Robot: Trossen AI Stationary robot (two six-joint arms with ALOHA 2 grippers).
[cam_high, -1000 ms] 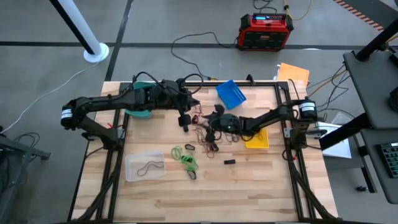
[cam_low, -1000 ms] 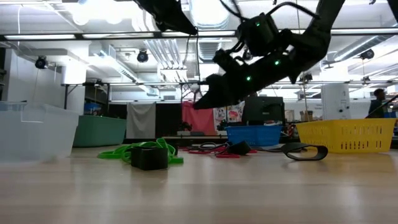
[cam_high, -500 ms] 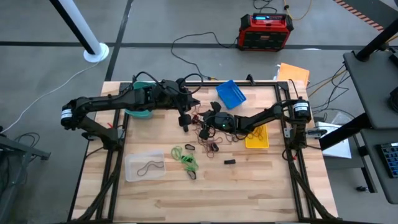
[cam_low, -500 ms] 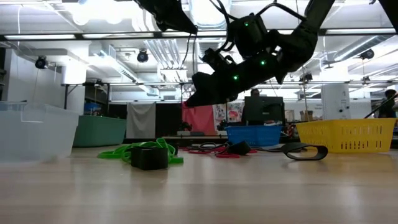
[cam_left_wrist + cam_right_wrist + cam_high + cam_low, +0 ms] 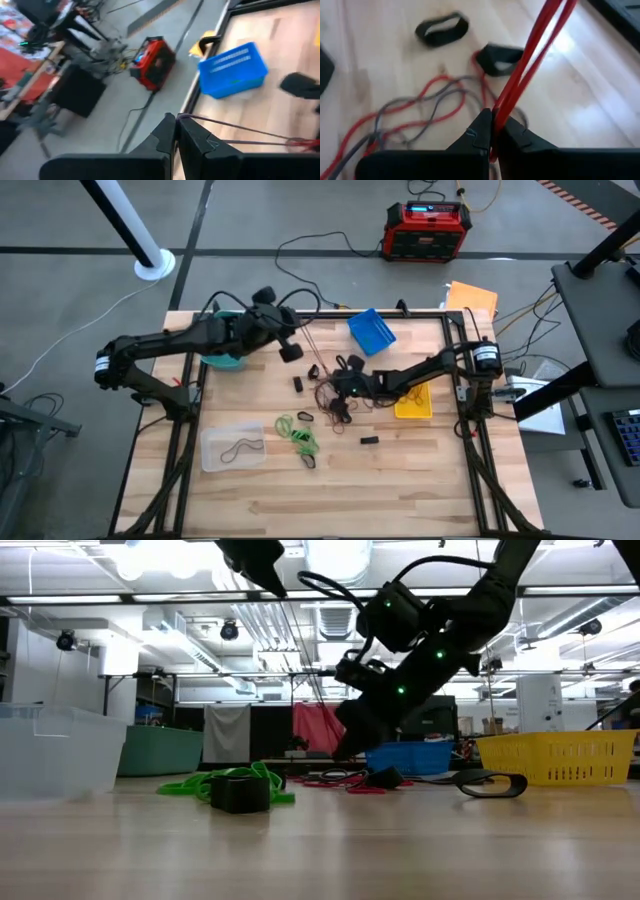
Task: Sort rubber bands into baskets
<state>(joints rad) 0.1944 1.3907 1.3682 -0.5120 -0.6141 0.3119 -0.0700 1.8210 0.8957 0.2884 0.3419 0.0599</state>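
Observation:
A tangle of red and dark rubber bands (image 5: 335, 395) lies mid-table, with green bands (image 5: 298, 432) nearer the front. My left gripper (image 5: 291, 352) hangs above the table left of the tangle, shut on a dark band (image 5: 235, 131). My right gripper (image 5: 340, 387) sits low at the tangle, shut on a red band (image 5: 532, 50). The baskets stand around them: teal (image 5: 222, 360) under my left arm, blue (image 5: 372, 330) at the far edge, yellow (image 5: 413, 402) under my right arm, and clear (image 5: 232, 448) at the front left with one dark band inside. My left gripper pinches one end of the dark band's loop (image 5: 184, 118) between its fingertips. Two strands run taut from there down to the tangle, where their far end meets red bands (image 5: 300, 145). My right gripper pinches the red band (image 5: 496, 116) between its two fingers, coming slanting down from the table's right. Two red strands run straight and taut away from the fingertips and out of the wrist view. Loose red and grey bands (image 5: 420, 107) lie on the table just beyond.
A small black block (image 5: 370, 440) lies at the front right of the tangle, and another black piece (image 5: 297, 384) lies left of it. Black bands (image 5: 441, 27) lie flat on the wood. Bare wood fills the table's near half. A red box (image 5: 428, 228) stands on the floor behind.
My right gripper has shut and sunk toward the tangle, taking hold of the red band. My left gripper has swung round and risen a little, staying shut, and its dark band now runs slanted and taut to the tangle.

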